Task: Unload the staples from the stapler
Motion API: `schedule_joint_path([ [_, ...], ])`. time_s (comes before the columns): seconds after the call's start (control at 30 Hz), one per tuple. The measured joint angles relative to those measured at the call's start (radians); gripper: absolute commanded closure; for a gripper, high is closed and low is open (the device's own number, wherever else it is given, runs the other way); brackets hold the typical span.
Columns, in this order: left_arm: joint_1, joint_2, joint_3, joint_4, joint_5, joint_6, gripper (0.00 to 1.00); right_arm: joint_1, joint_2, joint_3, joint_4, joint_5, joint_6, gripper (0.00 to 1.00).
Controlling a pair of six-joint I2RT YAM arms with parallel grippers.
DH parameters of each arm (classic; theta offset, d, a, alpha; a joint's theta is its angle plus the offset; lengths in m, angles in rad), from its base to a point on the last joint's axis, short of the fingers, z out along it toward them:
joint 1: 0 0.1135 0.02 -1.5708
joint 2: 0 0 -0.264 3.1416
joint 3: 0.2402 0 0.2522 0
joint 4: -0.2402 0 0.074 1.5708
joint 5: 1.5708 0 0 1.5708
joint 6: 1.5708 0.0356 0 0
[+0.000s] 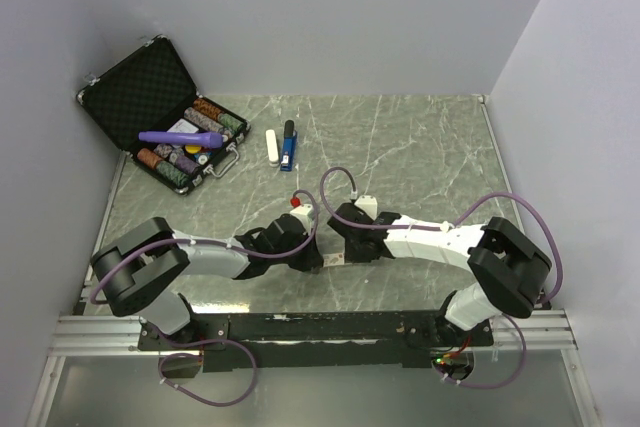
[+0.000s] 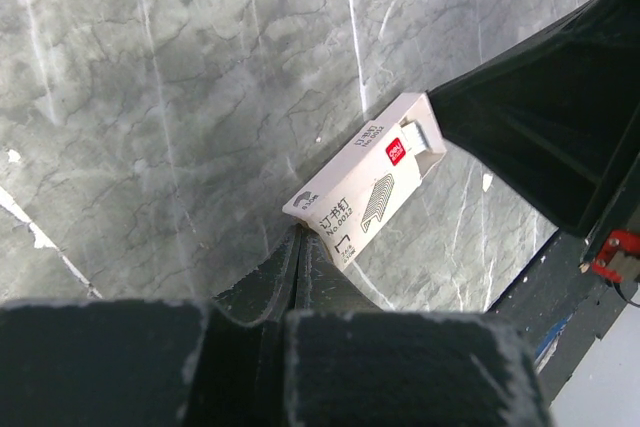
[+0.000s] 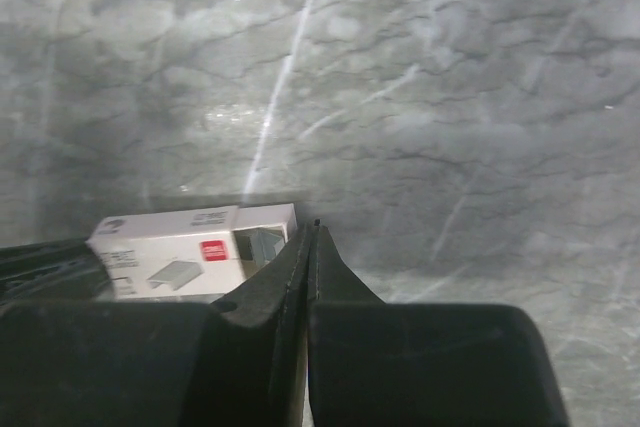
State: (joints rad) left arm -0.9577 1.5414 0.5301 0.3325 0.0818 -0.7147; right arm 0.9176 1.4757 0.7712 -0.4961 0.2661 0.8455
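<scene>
The stapler [image 1: 289,144], small and blue with a black top, lies on the table at the far middle and shows only in the top view. Both grippers are far from it, down near the table's front edge. My left gripper [image 2: 300,233] is shut and empty, its tips at the near end of a white staple box [image 2: 367,179]. My right gripper [image 3: 314,228] is shut and empty, its tips beside the box's open end [image 3: 262,244]. In the top view the left gripper [image 1: 312,259] and right gripper [image 1: 340,239] sit close together; the box shows between them.
A white oblong bar [image 1: 272,147] lies just left of the stapler. An open black case [image 1: 160,112] with poker chips and a purple tube [image 1: 180,137] stands at the far left. Grey walls close in the table on three sides.
</scene>
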Motion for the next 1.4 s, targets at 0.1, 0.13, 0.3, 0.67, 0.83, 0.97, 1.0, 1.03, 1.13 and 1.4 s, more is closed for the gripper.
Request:
schedule_joint_path([
  [0.1, -0.002, 0.006, 0.006, 0.001, 0.0, 0.0, 0.99, 0.001, 0.0, 0.0, 0.015, -0.019, -0.004, 1.0],
  [0.13, -0.003, 0.008, 0.007, 0.001, 0.0, 0.0, 0.99, 0.001, 0.0, 0.0, 0.02, -0.025, -0.006, 1.0],
  [0.3, -0.005, 0.01, 0.009, 0.002, 0.0, 0.0, 0.99, 0.003, 0.0, 0.0, 0.042, -0.051, -0.018, 1.0],
  [0.67, -0.006, 0.012, 0.009, 0.005, 0.0, 0.0, 0.99, 0.011, 0.008, 0.0, 0.054, -0.097, -0.07, 1.0],
  [0.83, -0.006, 0.012, 0.009, 0.005, 0.0, 0.0, 0.99, 0.012, 0.008, 0.0, 0.056, -0.1, -0.086, 0.99],
  [0.97, -0.008, 0.012, 0.017, -0.008, -0.006, 0.004, 0.93, 0.013, 0.005, 0.0, 0.051, -0.084, -0.093, 0.96],
  [1.0, -0.01, 0.011, 0.02, -0.013, -0.011, 0.007, 0.92, 0.013, 0.002, 0.0, 0.049, -0.079, -0.096, 0.95],
  [1.03, -0.011, 0.011, 0.021, -0.017, -0.014, 0.01, 0.92, 0.013, -0.005, 0.0, 0.047, -0.075, -0.097, 0.94],
  [1.13, -0.016, 0.004, 0.026, -0.038, -0.031, 0.019, 0.86, 0.008, -0.036, 0.0, 0.044, -0.066, -0.097, 0.91],
  [1.4, -0.019, -0.027, 0.032, -0.089, -0.066, 0.026, 0.69, -0.008, -0.1, 0.0, 0.013, -0.014, -0.1, 0.77],
])
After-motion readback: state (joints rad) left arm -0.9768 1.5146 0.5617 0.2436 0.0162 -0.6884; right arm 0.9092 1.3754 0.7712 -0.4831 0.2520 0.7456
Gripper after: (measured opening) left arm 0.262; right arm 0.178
